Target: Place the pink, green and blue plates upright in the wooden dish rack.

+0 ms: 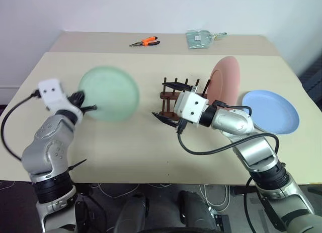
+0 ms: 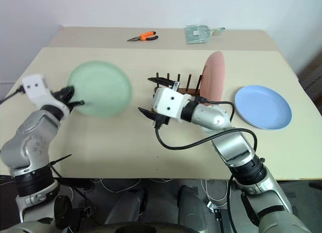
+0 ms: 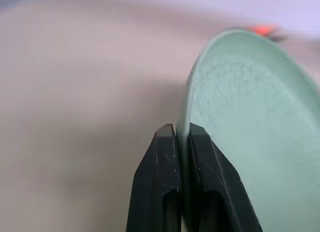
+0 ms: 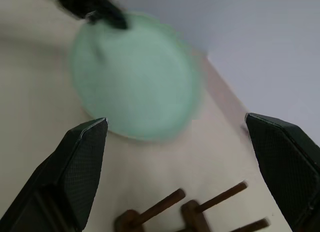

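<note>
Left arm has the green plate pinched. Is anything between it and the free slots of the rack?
Yes: the open right gripper sits right at the empty near end of the dark wooden dish rack, between it and the pale green plastic plate. The pink plate fills the far end.

Orange-handled pliers (image 1: 145, 42), clear packet (image 1: 199, 39) on table (image 1: 151, 152)

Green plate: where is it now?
Head views: the green plate is on the robot's left, left of the dish rack, its rim pinched by the left gripper.
</note>
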You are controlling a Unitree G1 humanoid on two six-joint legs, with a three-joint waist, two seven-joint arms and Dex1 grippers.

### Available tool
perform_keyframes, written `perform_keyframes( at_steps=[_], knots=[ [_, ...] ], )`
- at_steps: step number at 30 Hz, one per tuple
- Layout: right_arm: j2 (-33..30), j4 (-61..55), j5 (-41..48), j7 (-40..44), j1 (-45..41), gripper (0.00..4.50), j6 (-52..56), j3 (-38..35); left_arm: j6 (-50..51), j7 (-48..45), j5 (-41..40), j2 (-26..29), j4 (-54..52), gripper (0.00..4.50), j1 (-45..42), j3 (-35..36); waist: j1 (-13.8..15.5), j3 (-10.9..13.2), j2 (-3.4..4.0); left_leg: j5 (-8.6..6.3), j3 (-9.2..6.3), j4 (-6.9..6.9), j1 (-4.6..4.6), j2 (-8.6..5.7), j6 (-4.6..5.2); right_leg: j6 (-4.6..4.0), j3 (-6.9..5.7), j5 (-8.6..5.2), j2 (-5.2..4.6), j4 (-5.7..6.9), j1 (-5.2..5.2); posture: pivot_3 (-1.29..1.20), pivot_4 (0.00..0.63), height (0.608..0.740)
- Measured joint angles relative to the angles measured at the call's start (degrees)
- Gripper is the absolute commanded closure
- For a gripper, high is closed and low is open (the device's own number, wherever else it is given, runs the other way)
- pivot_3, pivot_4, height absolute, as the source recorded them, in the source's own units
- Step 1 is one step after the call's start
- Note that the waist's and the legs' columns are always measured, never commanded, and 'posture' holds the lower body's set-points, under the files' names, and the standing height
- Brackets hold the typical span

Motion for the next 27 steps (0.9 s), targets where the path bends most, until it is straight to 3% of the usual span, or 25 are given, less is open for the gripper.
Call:
perform_keyframes(
  at_steps=[8, 9, 10, 17, 20, 24, 27],
  knots=[
    [2.73, 15.57, -14.94, -2.61, -9.74, 0.00, -13.90, 5.26, -0.81, -3.85, -3.83, 2.04, -4.44, 4.48, -8.33, -4.31, -1.11, 0.00, 0.02, 0.02, -0.02, -0.12, 0.04, 0.03, -0.03, -0.01, 0.02, 0.01, 0.04, 0.02, -0.04, 0.00, 0.150, 0.740],
    [3.21, 17.51, -16.63, -3.09, -10.19, 0.54, -15.11, 6.09, -0.25, -3.83, -4.59, 2.05, -4.64, 4.50, -8.77, -4.25, -1.06, 0.01, 0.02, 0.03, -0.02, -0.10, 0.02, 0.02, -0.03, -0.01, 0.02, 0.01, 0.05, 0.02, -0.04, 0.00, 0.150, 0.740],
    [3.78, 19.06, -17.96, -3.58, -10.43, 0.81, -15.60, 6.58, 0.01, -3.82, -5.18, 2.04, -4.78, 4.50, -9.17, -4.29, -1.04, 0.01, 0.01, 0.03, -0.02, -0.08, 0.01, 0.02, -0.03, -0.01, 0.03, 0.01, 0.05, 0.03, -0.04, 0.00, 0.150, 0.740],
    [6.11, 23.48, -25.51, -7.39, -12.59, 4.40, -19.13, 7.44, 2.80, -1.83, -8.81, 1.73, -5.86, 4.50, -9.61, -2.98, -0.98, 0.01, 0.03, 0.03, -0.04, -0.08, 0.01, 0.01, -0.04, -0.01, 0.05, 0.01, 0.06, 0.04, -0.04, 0.00, 0.150, 0.740],
    [6.16, 23.47, -27.52, -8.37, -12.61, 4.50, -20.64, 7.35, 3.46, -0.34, -11.55, -0.82, -5.78, 3.51, -9.78, -0.90, -0.92, 0.01, 0.02, 0.03, -0.05, -0.06, 0.01, 0.01, -0.04, -0.01, 0.05, 0.01, 0.07, 0.03, -0.02, 0.00, 0.150, 0.740],
    [7.25, 23.42, -29.24, -11.56, -12.60, 4.50, -21.07, 5.97, 2.44, 5.00, -16.51, -7.06, -4.51, 1.52, -13.81, 2.74, -0.62, 0.05, -0.07, 0.05, -0.12, -0.01, -0.03, 0.00, -0.08, -0.02, 0.03, 0.02, 0.07, 0.02, -0.01, 0.00, 0.150, 0.740],
    [8.55, 21.96, -26.85, -12.44, -11.11, 4.50, -20.31, 2.54, -2.32, 8.77, -17.12, -7.19, -2.55, 1.52, -18.56, 5.57, -0.77, 0.05, -0.07, 0.06, -0.10, -0.10, 0.03, 0.02, -0.09, -0.02, 0.04, 0.01, 0.10, 0.01, 0.00, 0.00, 0.150, 0.740]
  ],
)
